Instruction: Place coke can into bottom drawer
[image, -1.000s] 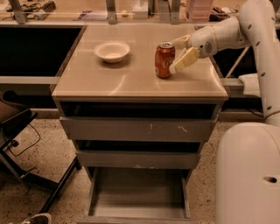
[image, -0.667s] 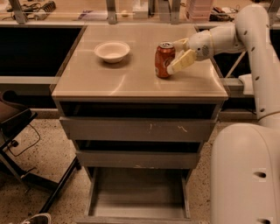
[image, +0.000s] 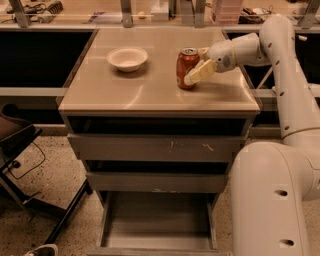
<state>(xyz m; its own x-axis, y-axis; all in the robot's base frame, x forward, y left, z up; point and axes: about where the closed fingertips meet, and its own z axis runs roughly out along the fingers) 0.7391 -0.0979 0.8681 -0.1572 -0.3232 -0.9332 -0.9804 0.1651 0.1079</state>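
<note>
The coke can (image: 187, 68) stands upright on the cabinet top (image: 150, 95), right of centre. My gripper (image: 195, 65) reaches in from the right at can height and is open. One finger (image: 201, 73) lies across the can's near right side and the other shows behind the can. The can rests on the surface. The bottom drawer (image: 155, 225) is pulled out at floor level, and its grey floor holds nothing.
A white bowl (image: 127, 58) sits on the cabinet top, left of the can. The top and middle drawers (image: 155, 148) are shut or nearly shut. A dark chair (image: 15, 137) stands at the left. My white arm and base (image: 272, 195) fill the right side.
My gripper has edged left, closer around the can. The can and bowl have not moved.
</note>
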